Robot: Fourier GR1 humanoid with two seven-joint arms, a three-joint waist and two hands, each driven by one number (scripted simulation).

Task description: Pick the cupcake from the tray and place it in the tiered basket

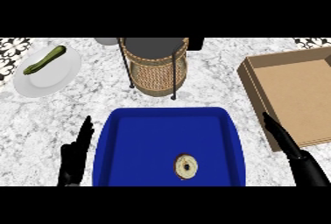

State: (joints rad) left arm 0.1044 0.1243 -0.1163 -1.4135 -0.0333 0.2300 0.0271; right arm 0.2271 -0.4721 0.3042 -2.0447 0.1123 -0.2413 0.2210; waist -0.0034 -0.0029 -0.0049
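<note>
Grey-veined marble counter (213,83) fills the view, with patterned tile (13,48) showing only at the far corners. The tiered basket (157,72), wicker in a thin black frame, stands beyond the tray and is cut off at the top edge; a dark grey tier covers its inside. A pale shape behind it is too cropped to name. The cardboard box (304,96) runs out of the right edge, and the blue tray (155,131) loses its near rim at the bottom.

The cupcake (186,166) sits in the tray's near right part, clear of the walls. From above it is a small disc with a dark brown rim, a cream top and a darker ring at its centre.

At far left, a white plate (61,74) holds a green zucchini (44,60). The left hand (74,155) rests just outside the tray's left wall, fingers straight and holding nothing. The right hand (287,144) rests likewise at the box's near left corner.
</note>
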